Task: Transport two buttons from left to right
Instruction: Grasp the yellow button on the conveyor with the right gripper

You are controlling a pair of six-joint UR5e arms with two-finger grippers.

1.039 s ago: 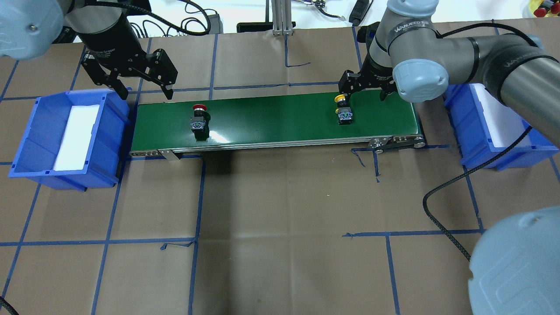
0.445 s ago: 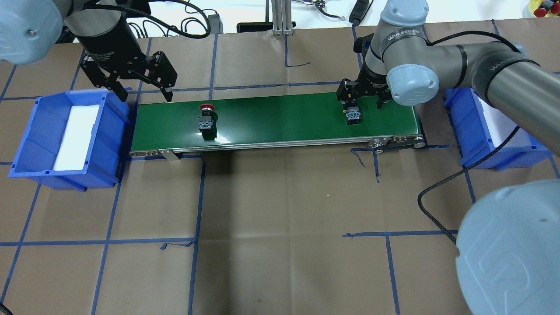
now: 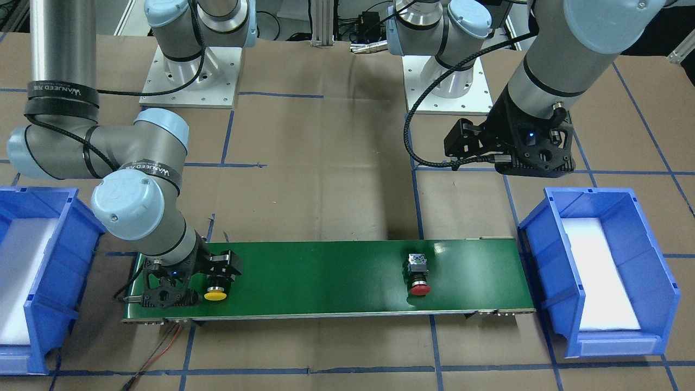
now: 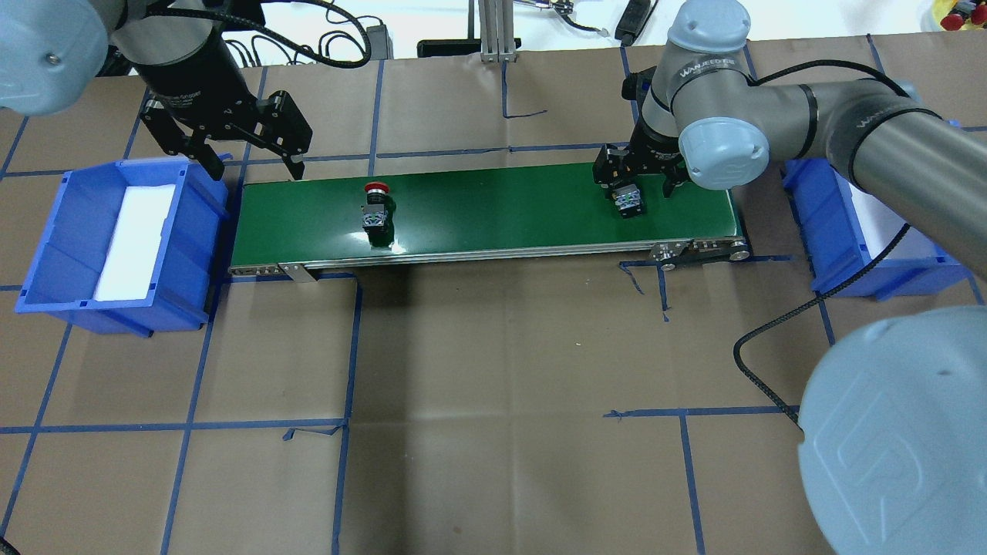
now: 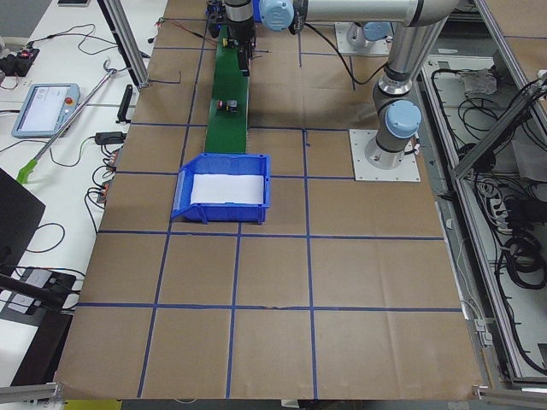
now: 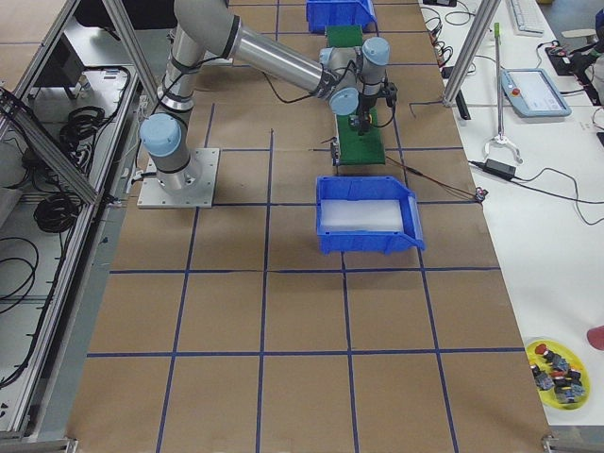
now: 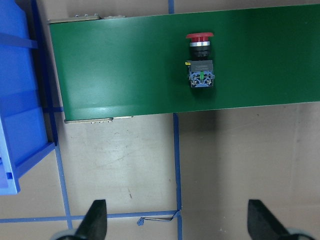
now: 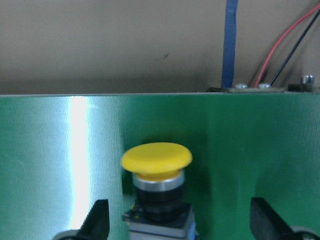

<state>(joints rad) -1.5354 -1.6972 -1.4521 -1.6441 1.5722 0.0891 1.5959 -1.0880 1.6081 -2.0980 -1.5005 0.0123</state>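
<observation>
overhead exterior: buttons (image 4: 375,210), belt (image 4: 501,208), flanking bins (image 4: 191,245)

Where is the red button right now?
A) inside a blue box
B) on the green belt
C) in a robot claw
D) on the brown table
B: the red button lies on the green belt, with nothing holding it.

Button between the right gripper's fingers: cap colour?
Yellow; the button shows best in the right wrist-mounted view.

Robotics lab: teach pendant (image 5: 44,109), alu. frame post (image 5: 125,43), cable bundles (image 5: 517,252) (off-table) round tape-gridded table (image 4: 493,370).
</observation>
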